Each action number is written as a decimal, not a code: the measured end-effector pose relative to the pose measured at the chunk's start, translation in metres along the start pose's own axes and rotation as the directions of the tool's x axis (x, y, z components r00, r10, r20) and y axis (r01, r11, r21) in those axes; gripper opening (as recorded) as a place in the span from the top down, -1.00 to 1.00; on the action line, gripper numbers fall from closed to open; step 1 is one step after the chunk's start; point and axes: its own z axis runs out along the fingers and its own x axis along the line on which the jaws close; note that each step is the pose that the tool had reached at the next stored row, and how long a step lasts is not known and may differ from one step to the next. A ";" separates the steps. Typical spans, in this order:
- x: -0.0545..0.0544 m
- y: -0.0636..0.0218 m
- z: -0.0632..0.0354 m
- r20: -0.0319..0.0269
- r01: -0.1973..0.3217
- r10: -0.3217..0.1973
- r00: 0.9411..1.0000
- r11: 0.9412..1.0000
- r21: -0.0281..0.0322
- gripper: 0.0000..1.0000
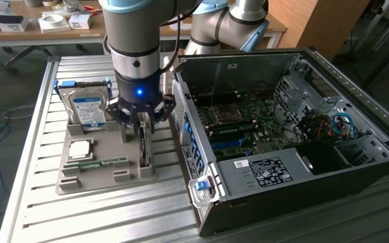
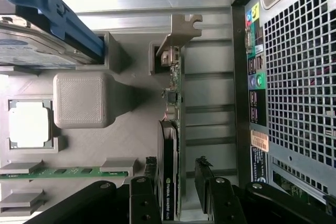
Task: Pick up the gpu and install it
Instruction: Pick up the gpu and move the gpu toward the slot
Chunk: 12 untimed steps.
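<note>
Worktop (image 1: 39,202): slatted metal; it carries all the rest.
Case (image 1: 262,172): open PC tower on the exterior view's right, its board facing up. Its grilled wall (image 2: 294,77) stands just beside the tray.
Tray (image 1: 93,177): grey parts holder on the exterior view's left of the case.
Drive (image 1: 88,109): upright at the tray's far end, well clear of my fingers.
Gpu (image 1: 142,147): not yet installed. It stands on edge in the tray slot nearest the case, directly below me.
Gpu axis: the long side (image 2: 169,182) runs parallel to the case wall. The bracket (image 2: 184,27) is at the drive end.
Gripper (image 1: 142,119): released, holding nothing, and hanging straight over the card.
Gripper on the card: in the wrist view the gripper (image 2: 176,167) straddles the thicker cooler part, one finger on each face.
Fingers (image 2: 205,182): the one on the case side shows a clear gap to the card. I judge the other one very near the cooler, but I cannot tell whether it touches.
Hidden: my own body covers the card's bracket end in the exterior view. The slot on the board can be seen there.
</note>
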 end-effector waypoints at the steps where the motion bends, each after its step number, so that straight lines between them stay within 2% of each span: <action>1: 0.000 -0.0001 0.0014 0.000 0.000 0.000 1.000 1.000 0.000 0.15; 7: 0.000 -0.0003 0.0057 -0.001 0.000 0.000 1.000 1.000 0.000 0.15; 12: 0.000 -0.0007 0.0130 -0.004 0.000 0.000 1.000 1.000 0.000 0.15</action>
